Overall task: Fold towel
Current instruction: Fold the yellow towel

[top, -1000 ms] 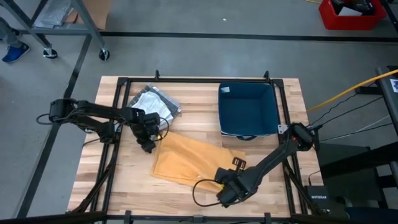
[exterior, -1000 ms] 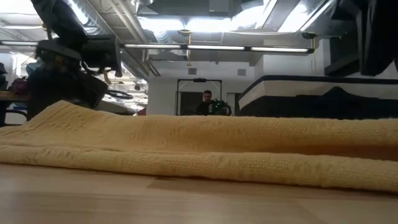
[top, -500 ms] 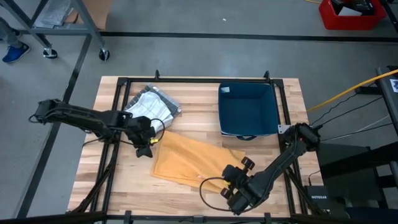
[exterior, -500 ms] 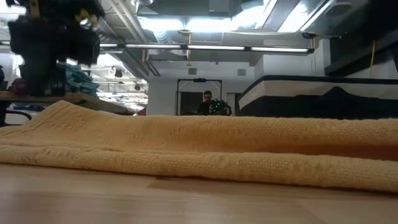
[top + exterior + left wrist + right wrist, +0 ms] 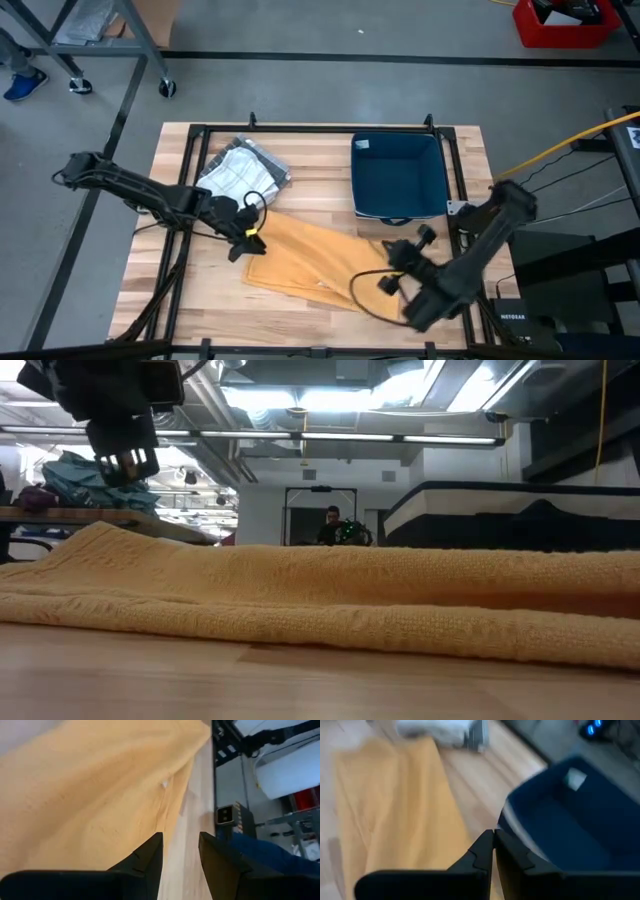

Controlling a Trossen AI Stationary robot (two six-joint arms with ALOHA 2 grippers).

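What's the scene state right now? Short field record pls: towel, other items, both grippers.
towel: yellow towel, folded, lying flat on the wooden table, not held
other items: blue bin at far right of table; grey-white cloth at far left
left gripper: at the towel's left corner, fingers apart, empty
right gripper: above the towel's right end, shut, empty
background: person far off in the doorway

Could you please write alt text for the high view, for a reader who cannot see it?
A folded yellow towel lies flat on a wooden table. The left gripper sits at the towel's left corner, and the right gripper, shut and empty, is by its right end. A grey-white cloth and a dark blue bin lie behind.
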